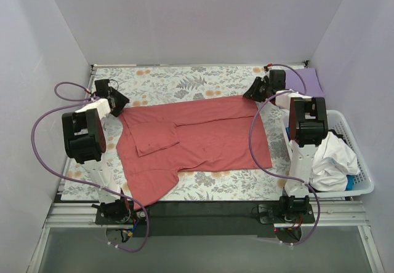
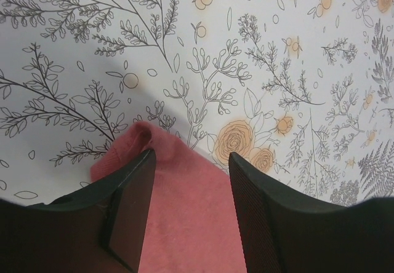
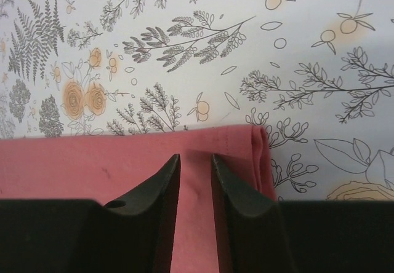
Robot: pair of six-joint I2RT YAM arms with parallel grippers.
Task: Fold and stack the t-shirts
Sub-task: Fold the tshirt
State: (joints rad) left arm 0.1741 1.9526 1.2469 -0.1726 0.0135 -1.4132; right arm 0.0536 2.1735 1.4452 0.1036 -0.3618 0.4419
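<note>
A salmon-red t-shirt (image 1: pixel 209 131) lies spread on the floral cloth, its left part folded over itself with a sleeve flap on top. My left gripper (image 1: pixel 117 104) sits at the shirt's far left corner. In the left wrist view its jaws (image 2: pixel 192 156) stand wide apart over the red cloth (image 2: pixel 184 224), open. My right gripper (image 1: pixel 254 91) is at the far right corner. Its jaws (image 3: pixel 195 158) stand a narrow gap apart over the hemmed edge (image 3: pixel 92 168), with a small wrinkle of cloth between them. A lavender t-shirt (image 1: pixel 308 81) lies folded at the back right.
The floral table cloth (image 1: pixel 184 79) covers the table. A white slatted basket (image 1: pixel 363 174) stands at the right edge with white cloth (image 1: pixel 329 159) heaped in it. Pale walls close in the back and both sides. Purple cables loop beside each arm.
</note>
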